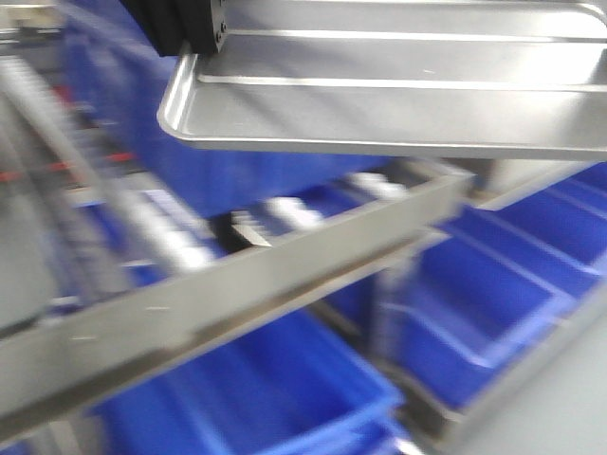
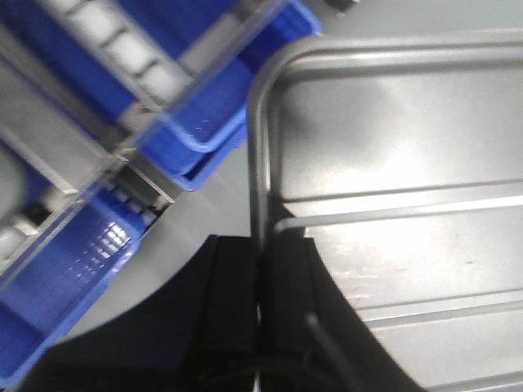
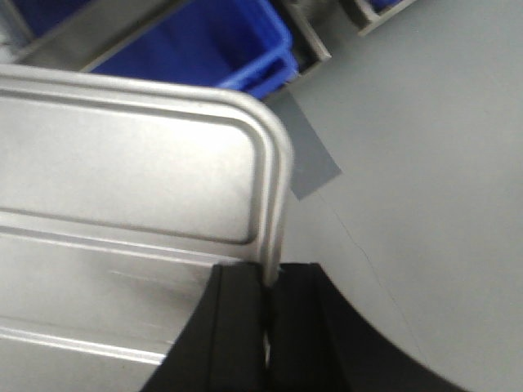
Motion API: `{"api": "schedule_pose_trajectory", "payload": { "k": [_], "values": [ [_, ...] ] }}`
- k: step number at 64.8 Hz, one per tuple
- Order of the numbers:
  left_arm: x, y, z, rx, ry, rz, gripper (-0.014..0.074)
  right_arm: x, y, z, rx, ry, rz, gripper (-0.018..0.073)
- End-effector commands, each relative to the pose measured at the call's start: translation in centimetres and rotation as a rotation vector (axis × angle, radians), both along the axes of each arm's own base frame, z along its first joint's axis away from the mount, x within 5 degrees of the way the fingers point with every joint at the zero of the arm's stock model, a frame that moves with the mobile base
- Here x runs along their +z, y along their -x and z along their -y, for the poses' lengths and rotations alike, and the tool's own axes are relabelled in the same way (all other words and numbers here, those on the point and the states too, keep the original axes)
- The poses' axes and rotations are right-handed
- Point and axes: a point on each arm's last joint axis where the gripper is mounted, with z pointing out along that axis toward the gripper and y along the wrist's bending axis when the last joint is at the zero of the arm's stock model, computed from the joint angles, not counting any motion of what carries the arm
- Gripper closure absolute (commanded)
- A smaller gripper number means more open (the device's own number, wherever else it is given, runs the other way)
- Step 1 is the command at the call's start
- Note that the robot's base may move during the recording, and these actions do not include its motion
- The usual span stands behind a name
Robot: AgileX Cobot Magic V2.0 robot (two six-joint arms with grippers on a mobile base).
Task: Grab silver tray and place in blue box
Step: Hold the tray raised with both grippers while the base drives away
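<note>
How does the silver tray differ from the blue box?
The silver tray is shiny metal; the blue box is plastic. The tray is shallow and ribbed; the box is deep. The tray is held up, left gripper and right gripper shut on its rim; the box sits lower, untouched. Both are open-topped.

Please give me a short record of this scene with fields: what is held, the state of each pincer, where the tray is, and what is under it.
held object: shiny rectangular silver metal tray with two ribs
left pincer: shut on the tray's rim
right pincer: shut on the tray's rim, near a rounded corner
tray position: in the air, not in any crate
below in front view: grey metal rack rail, then bright blue plastic crate
image quality: front view blurred
</note>
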Motion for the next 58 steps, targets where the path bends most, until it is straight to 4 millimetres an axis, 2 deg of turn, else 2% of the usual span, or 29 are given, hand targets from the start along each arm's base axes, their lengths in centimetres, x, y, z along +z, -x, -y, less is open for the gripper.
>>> {"api": "schedule_pose_trajectory", "payload": {
  "k": [1,58],
  "values": [
    [2.18,0.39,-1.04,-0.003,0.011,0.079,0.0694,1.66,0.13,0.56,0.004,0.025,0.094,0.0502],
    [2.18,0.41,-1.03,-0.003,0.012,0.077,0.0694,1.65,0.14,0.56,0.004,0.026,0.093,0.0502]
  ]
}}
